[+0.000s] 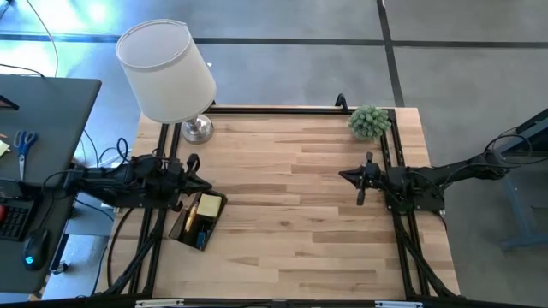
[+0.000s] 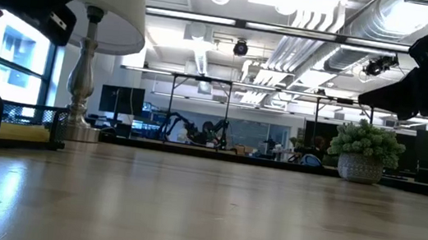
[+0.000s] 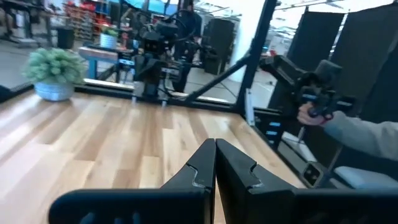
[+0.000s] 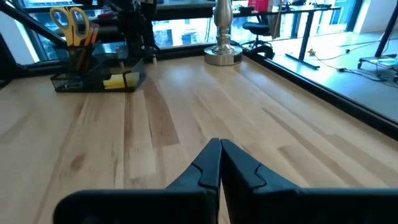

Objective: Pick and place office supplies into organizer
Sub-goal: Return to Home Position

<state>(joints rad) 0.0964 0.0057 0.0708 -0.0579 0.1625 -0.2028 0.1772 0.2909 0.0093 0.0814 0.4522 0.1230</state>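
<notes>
The black organizer rests on the table near its left edge. It holds a yellow sticky-note pad, and yellow-handled scissors stand upright in it beside the pad. My left gripper hovers just beyond the organizer's far side, level and shut on nothing; its fingers show closed. My right gripper hangs shut and empty over the table's right part, its fingers closed and pointing toward the organizer.
A white-shaded lamp with a chrome base stands at the far left, and a small green plant at the far right. Bare wood lies between the arms. A person's hand shows beyond the table. Blue-handled scissors lie on a side desk.
</notes>
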